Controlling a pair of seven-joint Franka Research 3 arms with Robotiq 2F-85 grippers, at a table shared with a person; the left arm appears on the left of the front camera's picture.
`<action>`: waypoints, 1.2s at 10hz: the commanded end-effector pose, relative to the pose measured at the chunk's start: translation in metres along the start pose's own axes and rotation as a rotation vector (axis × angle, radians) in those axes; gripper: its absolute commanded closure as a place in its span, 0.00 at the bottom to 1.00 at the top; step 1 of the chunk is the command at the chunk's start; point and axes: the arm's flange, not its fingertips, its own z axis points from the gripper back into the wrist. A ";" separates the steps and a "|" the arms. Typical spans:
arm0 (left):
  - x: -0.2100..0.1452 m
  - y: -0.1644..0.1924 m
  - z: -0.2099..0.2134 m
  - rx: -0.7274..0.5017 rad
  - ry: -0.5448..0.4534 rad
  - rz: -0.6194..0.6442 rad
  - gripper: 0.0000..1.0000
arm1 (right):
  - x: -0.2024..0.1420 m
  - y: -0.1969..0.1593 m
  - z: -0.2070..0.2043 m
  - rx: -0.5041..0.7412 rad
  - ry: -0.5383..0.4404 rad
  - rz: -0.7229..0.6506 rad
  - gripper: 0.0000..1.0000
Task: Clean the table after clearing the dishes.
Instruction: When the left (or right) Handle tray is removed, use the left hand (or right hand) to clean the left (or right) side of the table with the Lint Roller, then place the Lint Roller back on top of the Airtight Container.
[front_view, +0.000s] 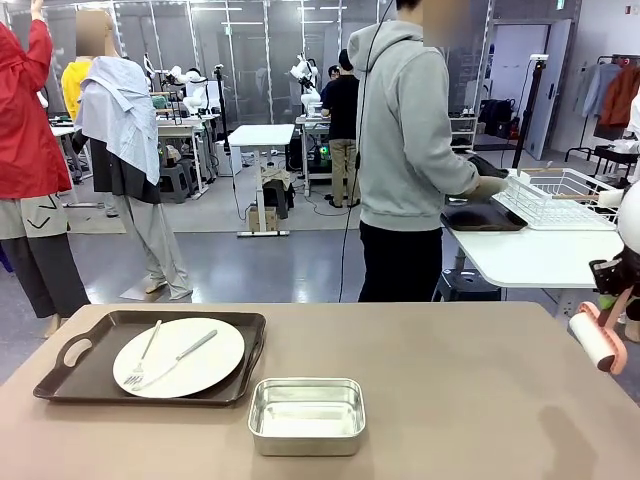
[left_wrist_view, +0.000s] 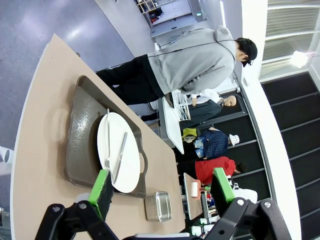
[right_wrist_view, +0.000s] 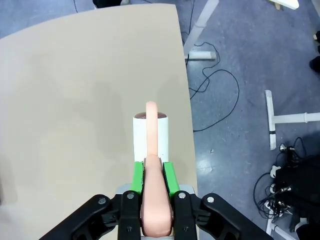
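right wrist view: the right gripper (right_wrist_view: 152, 175) is clamped on a lint roller (right_wrist_view: 150, 132) over the right edge of the table (right_wrist_view: 75, 100); the left gripper (left_wrist_view: 162, 187) gapes empty. a tray (front_view: 70, 375) with a plate (front_view: 200, 370) sits at the table's left, so clearing seems unfinished; rolling likely waits on its removal.

Robotics lab or research workshop in open hall. Grey polished floor (front_view: 250, 265), glass partition walls (front_view: 240, 50) at back. Several work stations: taupe desk (front_view: 450, 400) in front, white desk (front_view: 530, 262) with wire rack (front_view: 560, 195) beyond, small white pedestal desk (front_view: 262, 135) mid-hall, cluttered benches (front_view: 185, 128) behind. Loose cables (right_wrist_view: 220, 95) trailing over floor. Clothes rail (front_view: 612, 95) far right. Person in grey hoodie (front_view: 405, 130) standing at white desk; person in black (front_view: 342, 110) at far bench.
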 end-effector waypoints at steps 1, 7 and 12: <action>-0.001 0.000 0.003 -0.016 -0.003 -0.001 0.00 | 0.003 -0.001 0.001 -0.002 -0.023 0.012 0.80; -0.001 0.000 0.003 -0.016 -0.003 -0.001 0.00 | 0.003 -0.001 0.001 -0.002 -0.023 0.012 0.80; -0.001 0.000 0.003 -0.016 -0.003 -0.001 0.00 | 0.015 0.038 0.028 -0.026 -0.189 0.228 0.80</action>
